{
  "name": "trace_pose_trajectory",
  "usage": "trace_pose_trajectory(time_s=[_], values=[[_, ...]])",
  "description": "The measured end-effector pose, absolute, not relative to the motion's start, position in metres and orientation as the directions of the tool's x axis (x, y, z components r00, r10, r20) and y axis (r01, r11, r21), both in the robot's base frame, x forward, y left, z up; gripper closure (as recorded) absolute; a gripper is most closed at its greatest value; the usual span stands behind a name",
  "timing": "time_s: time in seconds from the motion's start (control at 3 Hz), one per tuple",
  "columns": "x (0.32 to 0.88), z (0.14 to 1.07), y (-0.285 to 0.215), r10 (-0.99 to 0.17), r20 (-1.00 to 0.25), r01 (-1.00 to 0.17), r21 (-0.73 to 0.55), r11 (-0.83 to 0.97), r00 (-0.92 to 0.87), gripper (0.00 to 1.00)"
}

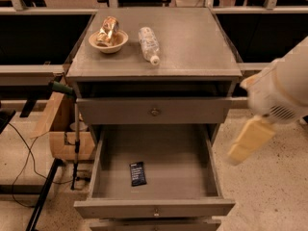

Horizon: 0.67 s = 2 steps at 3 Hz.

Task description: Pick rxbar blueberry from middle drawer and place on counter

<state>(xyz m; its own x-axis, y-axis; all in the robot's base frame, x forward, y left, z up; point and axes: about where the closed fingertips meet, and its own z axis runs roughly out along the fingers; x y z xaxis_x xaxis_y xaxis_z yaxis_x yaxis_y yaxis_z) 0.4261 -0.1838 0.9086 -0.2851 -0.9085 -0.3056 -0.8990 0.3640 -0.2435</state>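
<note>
Progress looks slight: the wide shallow grey metal middle drawer (154, 208) stands pulled open, and the small flat dark navy rxbar blueberry (137, 173) lies untouched on its floor, toward the front left. The cream-coloured gripper (245, 146) hangs to the right of the cabinet, well apart from the bar. Open or closed, I cannot tell — so reaching in, grasping and setting it on the speckled grey counter (197, 42), near the clear plastic bottle (149, 44), all seem left.
</note>
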Motion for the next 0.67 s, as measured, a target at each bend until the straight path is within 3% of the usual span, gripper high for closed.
trace_pose_trajectory(time_s=[0.67], values=[[0.454,0.798,-0.11,-0.803,-0.432,-0.842,-0.158,0.516,-0.411,0.0]])
